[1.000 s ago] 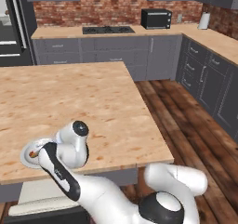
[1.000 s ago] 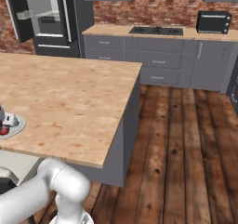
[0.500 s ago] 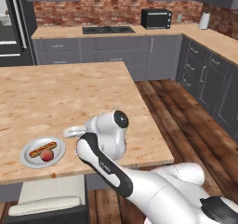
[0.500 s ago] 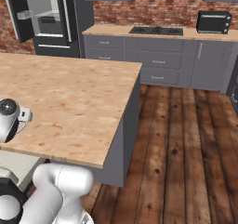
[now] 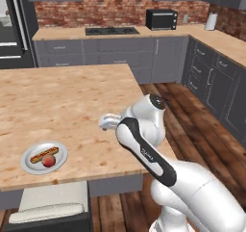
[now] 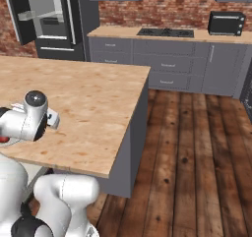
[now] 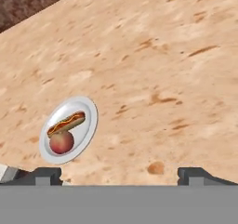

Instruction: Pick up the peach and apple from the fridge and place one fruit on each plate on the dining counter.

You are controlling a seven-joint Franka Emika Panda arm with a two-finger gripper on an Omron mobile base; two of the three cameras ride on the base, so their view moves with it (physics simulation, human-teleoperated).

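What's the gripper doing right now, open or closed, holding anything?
Gripper: open, holding nothing; the peach lies on the plate.

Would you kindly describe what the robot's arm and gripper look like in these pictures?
The arm is glossy white, built of rounded tubular links with bulbous joints. A black band with small pale lettering runs along one link, and a dark round cap sits on a joint. No loose cables show. The gripper ends in two small dark grey, blocky finger tips.
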